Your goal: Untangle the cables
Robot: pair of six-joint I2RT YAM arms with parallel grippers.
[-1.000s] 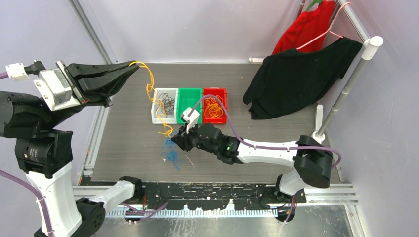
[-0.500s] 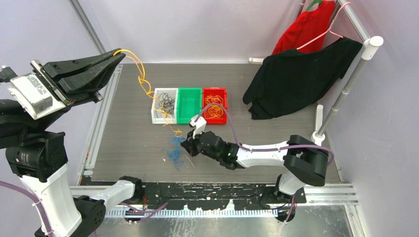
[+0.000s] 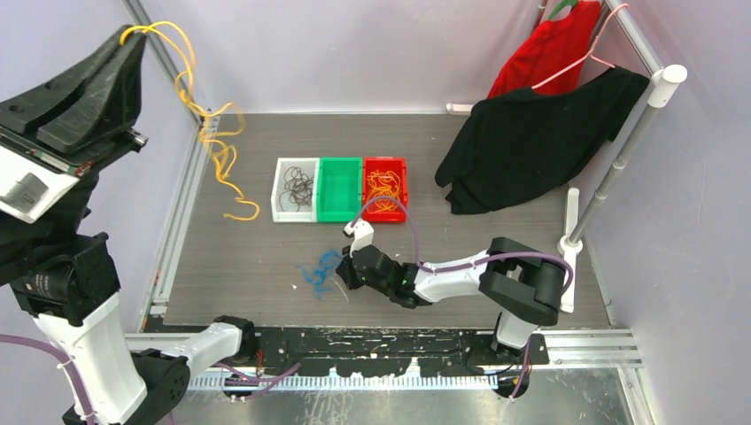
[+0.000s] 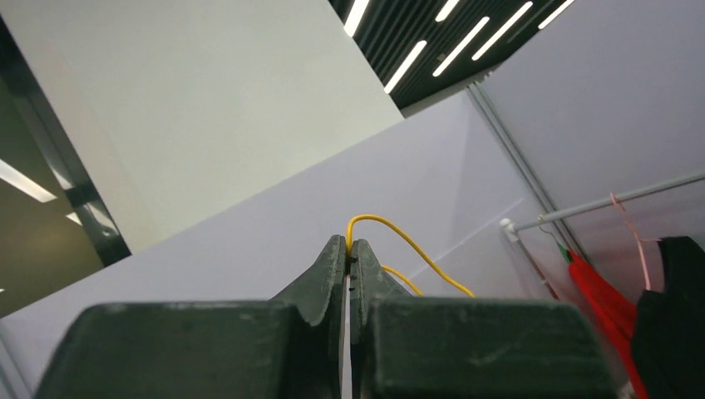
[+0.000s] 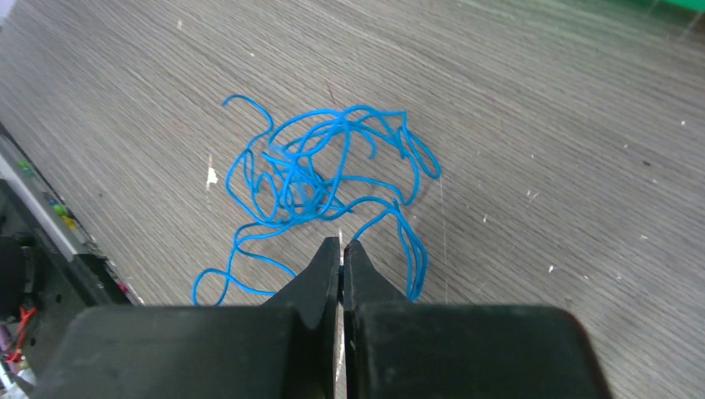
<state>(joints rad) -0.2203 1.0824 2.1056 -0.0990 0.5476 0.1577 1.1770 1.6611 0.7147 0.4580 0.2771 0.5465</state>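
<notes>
Cables: 1 yellow strand (image 3: 217, 155), pinched in the closed left claw (image 4: 347, 245) and held high, its tail reaching down towards the counter (image 3: 221, 266) left of the white bin (image 3: 295, 189). 1 blue tangle (image 5: 324, 174) lies on the counter at the closed right claw (image 5: 342, 246) (grip on blue unclear). Step: yellow looks drawn free. Next, probably: bin it, then loosen blue gently.

Robot test cell in a lab

A left arm (image 3: 84, 354) and a right arm (image 3: 452, 274) are bolted to a mounting rail (image 3: 611, 347) at the edge of a grey table (image 3: 239, 257). Plain lilac panels (image 3: 354, 53) wall it in under ceiling strip lights (image 4: 416, 62). Small sorting bins (image 3: 341, 190) hold thin cables (image 3: 383, 188), and clothes (image 3: 522, 146) hang on a rack (image 3: 610, 177).
</notes>
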